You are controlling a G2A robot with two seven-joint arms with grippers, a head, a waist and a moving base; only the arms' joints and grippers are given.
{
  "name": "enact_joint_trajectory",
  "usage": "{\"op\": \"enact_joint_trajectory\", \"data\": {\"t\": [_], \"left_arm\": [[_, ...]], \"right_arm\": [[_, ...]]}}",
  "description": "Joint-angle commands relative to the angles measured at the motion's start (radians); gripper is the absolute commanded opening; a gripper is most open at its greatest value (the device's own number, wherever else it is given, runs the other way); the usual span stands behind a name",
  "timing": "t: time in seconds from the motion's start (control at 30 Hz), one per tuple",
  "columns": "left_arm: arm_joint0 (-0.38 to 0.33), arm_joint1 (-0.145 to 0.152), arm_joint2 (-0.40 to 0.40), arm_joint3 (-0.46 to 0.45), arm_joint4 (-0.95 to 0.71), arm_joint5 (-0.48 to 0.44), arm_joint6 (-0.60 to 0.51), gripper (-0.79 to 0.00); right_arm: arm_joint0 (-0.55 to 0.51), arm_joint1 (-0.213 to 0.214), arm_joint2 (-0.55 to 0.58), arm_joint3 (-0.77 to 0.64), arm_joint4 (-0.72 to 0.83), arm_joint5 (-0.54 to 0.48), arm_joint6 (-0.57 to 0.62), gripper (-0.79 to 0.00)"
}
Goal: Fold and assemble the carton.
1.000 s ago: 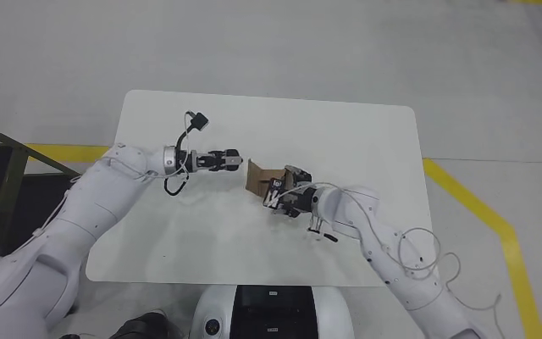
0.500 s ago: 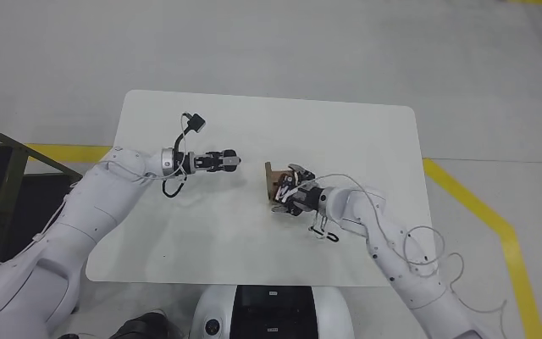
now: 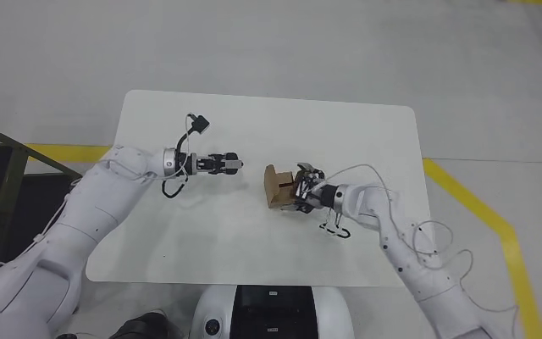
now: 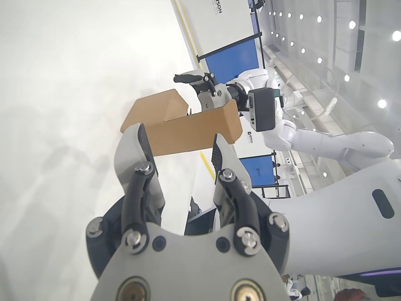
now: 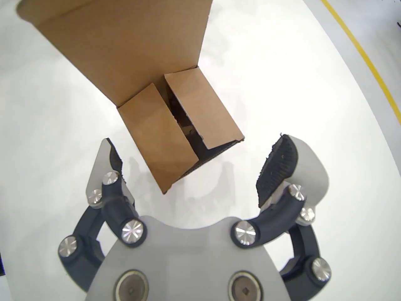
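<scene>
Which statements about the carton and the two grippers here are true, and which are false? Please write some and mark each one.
1. The carton rests on the white table. True.
2. The left gripper clamps the carton. False: its jaws are open, and the top view shows bare table between it and the carton.
3. The right gripper has its jaws open, close to one end of the carton. True.
4. The carton's end facing the right gripper is fully closed. False: a large flap stands open, and the two smaller flaps leave a dark gap between them.
</scene>
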Motion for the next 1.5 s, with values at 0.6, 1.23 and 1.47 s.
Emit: {"op": "enact_joint_trajectory", "data": {"t": [0.6,1.23,1.47], "left_arm": [[0.008,-0.013,-0.036,-0.051,0.031,0.081,-0.052,-0.434],[-0.008,-0.039,-0.051,-0.029,0.031,0.089,-0.083,-0.437],[-0.012,-0.048,-0.057,-0.010,0.030,0.079,-0.096,-0.434]], "right_arm": [[0.223,-0.039,-0.193,0.409,-0.202,-0.057,-0.495,0.000],[0.334,-0.107,-0.355,0.628,-0.239,-0.079,-0.704,-0.477],[0.328,-0.114,-0.354,0.626,-0.204,-0.046,-0.709,-0.489]]}}
